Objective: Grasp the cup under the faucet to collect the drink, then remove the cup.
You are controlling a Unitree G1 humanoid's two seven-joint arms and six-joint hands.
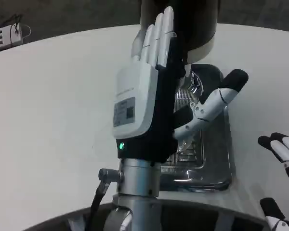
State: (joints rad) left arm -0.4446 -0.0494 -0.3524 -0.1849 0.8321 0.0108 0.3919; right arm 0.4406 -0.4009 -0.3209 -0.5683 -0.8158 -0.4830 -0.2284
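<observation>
One big white table [48, 96] holds a shiny tray [216, 163] at 3 o'clock. The left hand [156, 96] reaches over it; its fingers hold no cup. The right hand [284, 163], at 4 o'clock, is loose.

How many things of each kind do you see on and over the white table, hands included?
Hands: 2, left hand and right hand
Dispensers: 1, dark dispenser
Drip trays: 1, metal tray
Tables: 1, white table
Total: 5. A cup may stand behind the left hand, but I cannot tell.
</observation>
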